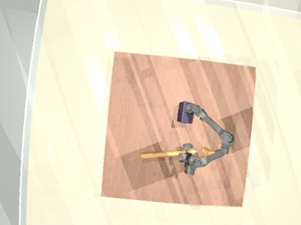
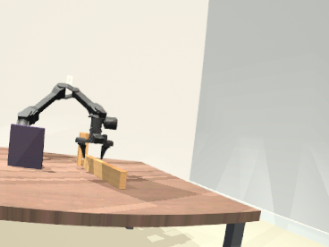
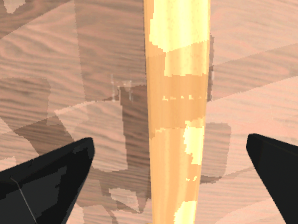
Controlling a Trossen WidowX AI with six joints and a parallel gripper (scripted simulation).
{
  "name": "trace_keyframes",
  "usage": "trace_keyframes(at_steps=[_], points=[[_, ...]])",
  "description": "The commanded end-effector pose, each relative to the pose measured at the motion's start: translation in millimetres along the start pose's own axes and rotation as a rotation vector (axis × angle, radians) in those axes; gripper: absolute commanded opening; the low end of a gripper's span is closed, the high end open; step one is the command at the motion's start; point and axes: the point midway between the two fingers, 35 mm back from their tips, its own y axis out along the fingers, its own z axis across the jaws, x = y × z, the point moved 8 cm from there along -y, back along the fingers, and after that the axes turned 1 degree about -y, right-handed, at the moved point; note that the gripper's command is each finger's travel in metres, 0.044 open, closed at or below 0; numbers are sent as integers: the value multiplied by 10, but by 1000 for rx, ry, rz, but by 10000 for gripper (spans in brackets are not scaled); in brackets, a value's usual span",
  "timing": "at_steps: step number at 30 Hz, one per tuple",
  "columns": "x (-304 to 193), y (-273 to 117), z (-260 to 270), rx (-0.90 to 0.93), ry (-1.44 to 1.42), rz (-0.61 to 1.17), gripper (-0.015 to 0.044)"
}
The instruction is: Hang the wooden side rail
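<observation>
The wooden side rail (image 1: 156, 155) (image 2: 107, 172) (image 3: 177, 100) is a long light-wood bar. Its far end lies low at the table; its other end is close to the headboard post (image 1: 207, 151) (image 2: 80, 157), a short upright wooden piece. My gripper (image 2: 93, 157) (image 3: 170, 143) is open and empty. It points down over the rail near the post, with one finger on each side of the rail and a gap on both sides in the wrist view. The steel hooks, the slot and the pins are hidden or out of view, so I cannot tell whether the hooks sit on the pins.
The arm's base stands on a dark purple block (image 1: 182, 116) (image 2: 26, 147), off to one side of the rail and post. The arm (image 1: 215, 125) (image 2: 85, 99) arches from it to the gripper. The wooden table (image 1: 140, 87) (image 2: 58, 192) carries everything.
</observation>
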Motion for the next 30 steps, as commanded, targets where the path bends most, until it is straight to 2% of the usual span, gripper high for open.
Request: trace_keyframes(at_steps=[1, 25, 30], points=[[1, 72, -14, -3, 8, 7, 440], [-14, 431, -28, -1, 7, 11, 440], [-14, 431, -28, -1, 7, 11, 309]])
